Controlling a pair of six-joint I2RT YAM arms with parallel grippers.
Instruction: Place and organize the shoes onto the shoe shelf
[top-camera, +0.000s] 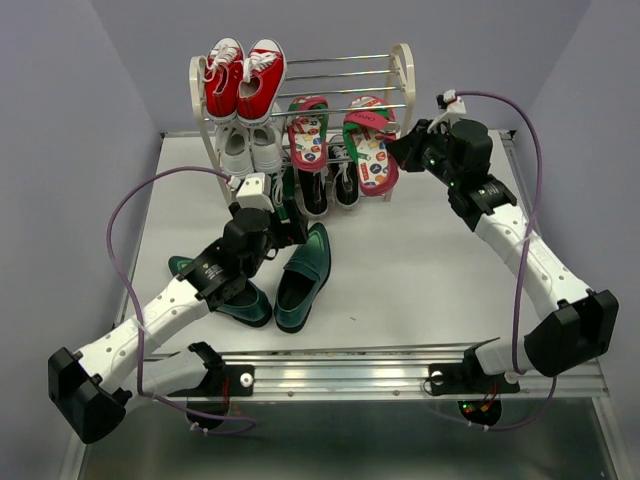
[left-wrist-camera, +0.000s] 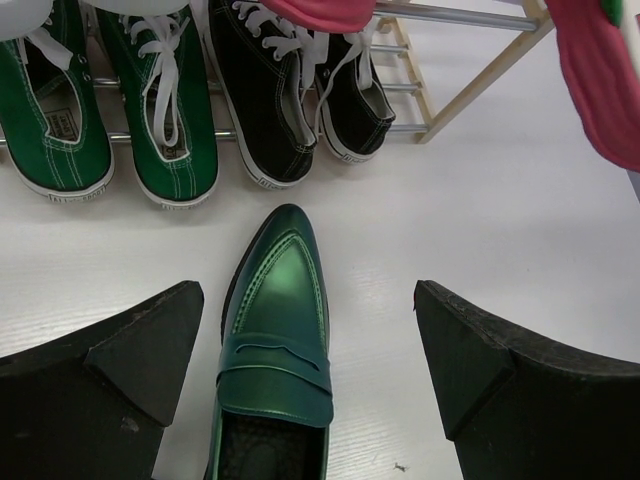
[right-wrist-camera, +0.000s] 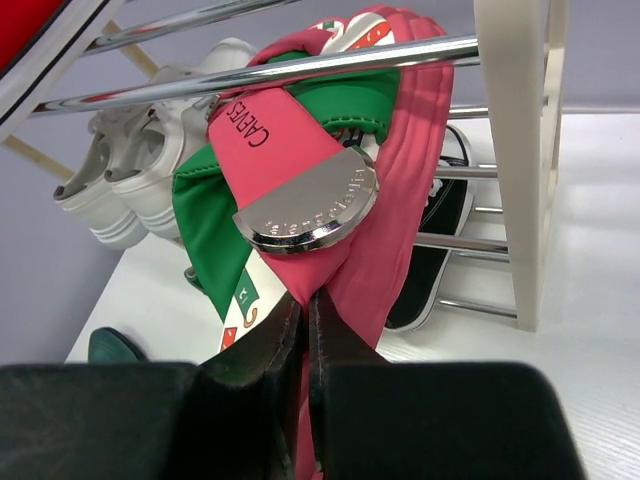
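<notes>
**Fig.** Left claw (left-wrist-camera: 308, 298) spread wide, straddling the green loafer (left-wrist-camera: 275, 330) directly beneath it, poised for pickup. Right claw (right-wrist-camera: 303, 300) clenched, apparently pinching the red flip-flop (right-wrist-camera: 400, 220) just ahead and leaning it against the shoe shelf (right-wrist-camera: 515, 150) beyond its tips.

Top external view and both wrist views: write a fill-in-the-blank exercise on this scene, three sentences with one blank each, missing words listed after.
The red sneakers sit on the ___ tier of the shoe shelf.
The left gripper hangs ___ above a green loafer lying on the table.
The right gripper is shut on a red ___ hanging on the shelf.
Missing words: top; open; flip-flop.
</notes>
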